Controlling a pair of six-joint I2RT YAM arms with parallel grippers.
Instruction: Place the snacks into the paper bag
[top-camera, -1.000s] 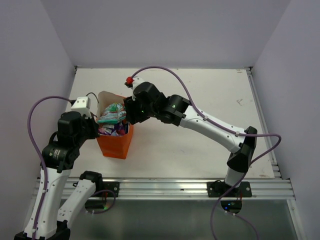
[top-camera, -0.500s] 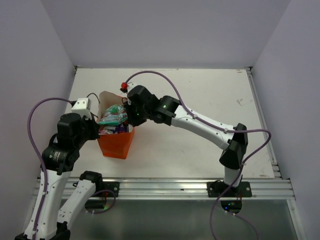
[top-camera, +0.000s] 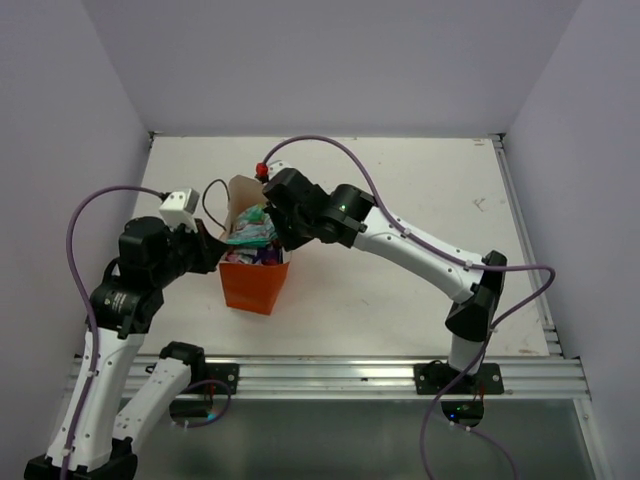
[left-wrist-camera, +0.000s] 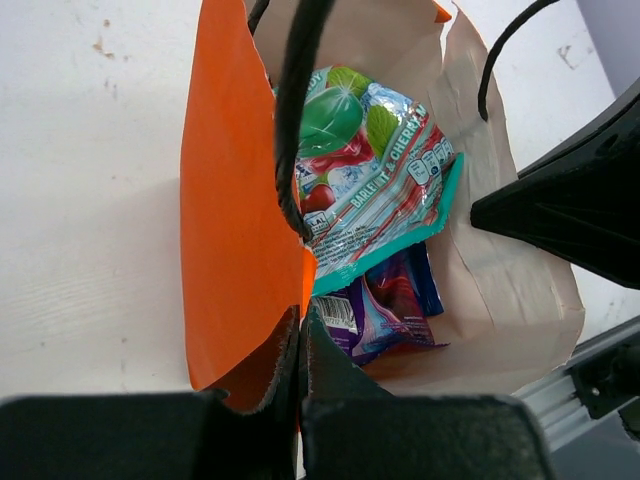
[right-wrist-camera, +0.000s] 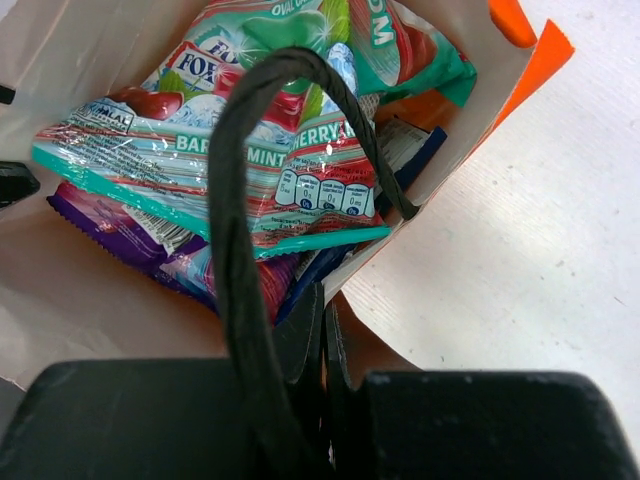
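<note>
White flat table (top-camera: 420, 200) fills the middle of the top view, and we see both arms reaching to the left-centre of the frame.

Bright orange upright paper bag (top-camera: 256, 287) with a pale inside stands there on the table, mouth open, between the two grippers.

Left gripper (left-wrist-camera: 301, 345): jaws closed, pinching the paper bag's orange side wall at the rim. That's bottom centre of the left wrist view.

Right gripper (right-wrist-camera: 323, 335): jaws closed as well, clamped on the rim of the opposite wall. That's bottom centre of the right wrist view.

Snacks are inside the paper bag:
- Crinkly green-white-pink sweets packet (right-wrist-camera: 260, 150) sits on top, lying slanted across the mouth with its printed face up.
- Small purple packet (left-wrist-camera: 375, 310) is under it, poking out below its teal edge.
- Dark blue bag (right-wrist-camera: 412, 152) shows only as a thin edge against the wall, upper right of the right wrist view.
- We cannot make out a red-orange packet. Any orange we see down there could be the paper bag itself.

Thin black cord handles: one (left-wrist-camera: 293, 120) hangs down the upper middle of the left wrist view, close to the lens. The other (right-wrist-camera: 232, 210) arches over the sweets packet in the right wrist view.
</note>
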